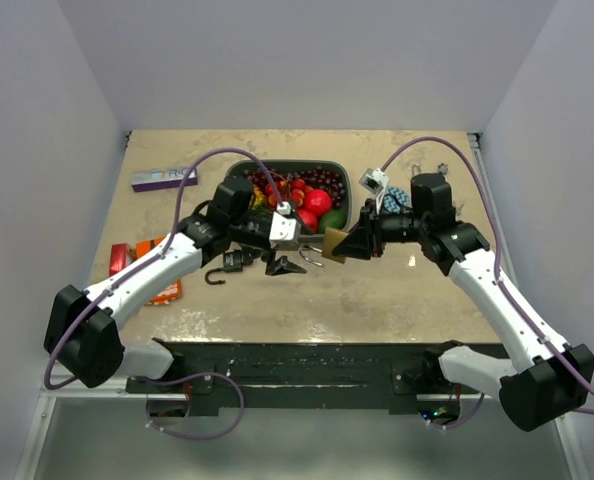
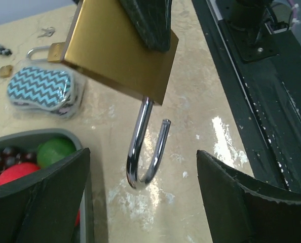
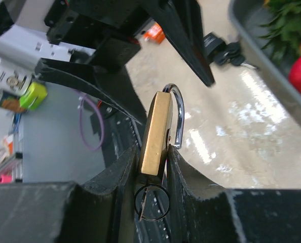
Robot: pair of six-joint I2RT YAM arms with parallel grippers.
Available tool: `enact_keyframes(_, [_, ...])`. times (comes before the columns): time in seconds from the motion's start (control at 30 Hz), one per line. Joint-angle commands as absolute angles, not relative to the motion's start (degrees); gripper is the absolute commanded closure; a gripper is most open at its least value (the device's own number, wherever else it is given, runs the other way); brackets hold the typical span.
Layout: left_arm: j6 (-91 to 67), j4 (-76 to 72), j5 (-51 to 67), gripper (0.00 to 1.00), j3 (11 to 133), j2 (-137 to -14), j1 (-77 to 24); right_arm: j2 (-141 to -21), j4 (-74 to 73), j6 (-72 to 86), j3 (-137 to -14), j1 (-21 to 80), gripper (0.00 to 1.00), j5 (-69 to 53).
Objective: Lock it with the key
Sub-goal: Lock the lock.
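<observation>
The right gripper clamped the brass padlock by its body above the table, I think so the open shackle pointed toward the spread, empty fingers of the left gripper. A key ring hung at its base.

One held brass padlock, one black padlock, one fruit tray, one chevron pouch, one purple box

Shows a brass padlock edge-on, pinched between the right gripper fingers, chrome shackle at the far end, key ring nearest.
</observation>
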State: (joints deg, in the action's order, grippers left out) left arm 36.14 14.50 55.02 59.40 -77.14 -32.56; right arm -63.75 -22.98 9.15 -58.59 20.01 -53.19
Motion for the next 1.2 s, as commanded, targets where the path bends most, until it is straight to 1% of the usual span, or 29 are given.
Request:
enact_keyframes(0.0, [41.0, 12.3, 54.1, 0.14, 59.9, -78.4, -35.5, -62.2, -24.2, 4.9, -62.8, 21.2, 1.00, -57.7])
enact_keyframes(0.07, [41.0, 12.1, 53.9, 0.22, 60.0, -79.2, -36.2, -62.1, -24.5, 4.8, -62.9, 21.2, 1.00, -58.0])
enact_keyframes(0.23, [42.8, 13.4, 53.7, 0.25, 59.9, -80.7, -36.7, -62.0, -24.6, 4.6, -63.1, 21.4, 1.00, -58.8])
enact_keyframes(0.37, [43.2, 13.6, 53.4, 0.31, 60.1, -81.7, -36.7, -62.3, -24.5, 4.5, -63.4, 21.6, 1.00, -59.1])
enact_keyframes(0.43, [42.8, 13.4, 53.6, 0.32, 60.2, -82.2, -36.7, -62.4, -24.3, 4.5, -63.5, 21.6, 1.00, -59.3])
enact_keyframes(0.53, [42.6, 13.3, 54.2, 0.40, 60.6, -82.6, -36.7, -62.8, -24.2, 4.6, -63.6, 21.9, 1.00, -59.5])
enact_keyframes(0.57, [42.6, 13.3, 54.3, 0.46, 60.6, -82.7, -36.7, -62.7, -24.2, 4.5, -63.7, 21.9, 1.00, -59.5])
enact_keyframes(0.63, [42.7, 13.2, 54.5, 0.53, 60.6, -82.7, -36.7, -62.9, -24.0, 4.6, -63.8, 22.0, 1.00, -59.6])
enact_keyframes(0.67, [42.8, 13.3, 54.7, 0.59, 60.6, -82.7, -36.8, -63.0, -24.0, 4.6, -63.9, 21.9, 1.00, -59.7])
enact_keyframes(0.7, [42.8, 13.4, 54.8, 0.62, 60.7, -82.7, -36.8, -63.2, -24.0, 4.6, -64.0, 21.9, 1.00, -59.7])
enact_keyframes(0.77, [42.8, 13.4, 55.2, 0.71, 60.8, -82.5, -36.7, -63.5, -24.0, 4.6, -64.0, 21.9, 1.00, -59.5])
enact_keyframes(0.8, [42.6, 13.4, 55.5, 0.78, 60.8, -82.3, -36.8, -63.5, -24.0, 4.6, -63.9, 21.9, 1.00, -59.3])
enact_keyframes(0.83, [42.0, 13.2, 55.5, 0.88, 60.8, -82.2, -36.8, -63.5, -24.0, 4.6, -63.6, 21.9, 1.00, -59.2])
enact_keyframes(0.87, [41.5, 13.0, 55.5, 1.00, 60.8, -81.9, -36.8, -63.8, -23.9, 4.5, -63.5, 21.9, 1.00, -59.0])
enact_keyframes(0.93, [38.6, 11.0, 55.4, 1.00, 59.8, -80.8, -36.8, -64.0, -24.0, 4.6, -63.0, 21.9, 1.00, -58.2])
enact_keyframes(0.97, [38.2, 10.6, 55.2, 1.00, 59.3, -80.2, -36.9, -64.3, -24.3, 4.6, -63.0, 21.9, 0.91, -58.1])
enact_keyframes(1.0, [38.1, 10.5, 55.2, 1.00, 59.0, -79.3, -36.8, -64.4, -23.9, 5.2, -62.9, 21.9, 0.64, -57.7])
enact_keyframes(1.03, [37.7, 10.6, 55.1, 1.00, 58.1, -78.9, -36.9, -64.6, -24.2, 5.2, -62.9, 21.9, 0.51, -57.1])
enact_keyframes(1.07, [38.0, 11.1, 55.1, 1.00, 57.8, -78.6, -36.9, -64.5, -24.2, 5.2, -62.9, 21.8, 0.39, -56.6])
enact_keyframes(1.1, [38.5, 11.8, 55.1, 1.00, 57.6, -78.1, -36.8, -64.5, -24.2, 5.2, -62.9, 21.7, 0.32, -55.7])
enact_keyframes(1.13, [39.7, 13.4, 55.1, 1.00, 57.1, -77.9, -36.8, -64.4, -24.3, 5.2, -62.9, 21.7, 0.21, -55.1])
enact_keyframes(1.17, [40.2, 14.1, 55.3, 1.00, 56.8, -77.5, -36.7, -64.4, -24.4, 5.2, -63.0, 21.6, 0.16, -54.5])
